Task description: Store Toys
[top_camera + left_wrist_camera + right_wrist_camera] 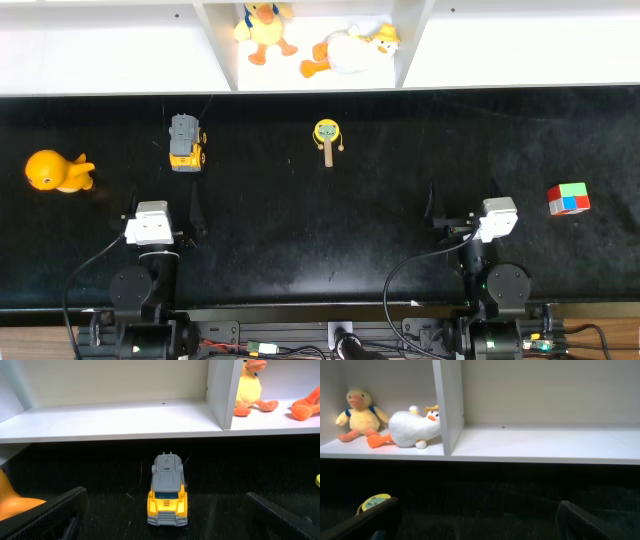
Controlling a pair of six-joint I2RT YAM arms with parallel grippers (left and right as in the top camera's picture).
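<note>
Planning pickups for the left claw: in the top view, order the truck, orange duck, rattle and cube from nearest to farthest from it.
1. Truck, just ahead of the left claw.
2. Orange duck, far left.
3. Rattle, centre.
4. Cube, far right.

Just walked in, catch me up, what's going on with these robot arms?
Nothing is being held. The left gripper and right gripper sit open near their bases, the left facing the toy truck. A yellow plush duck and a white plush duck are in the middle compartment of the shelf; the truck, an orange duck, a green rattle and a coloured cube wait on the black table.
</note>
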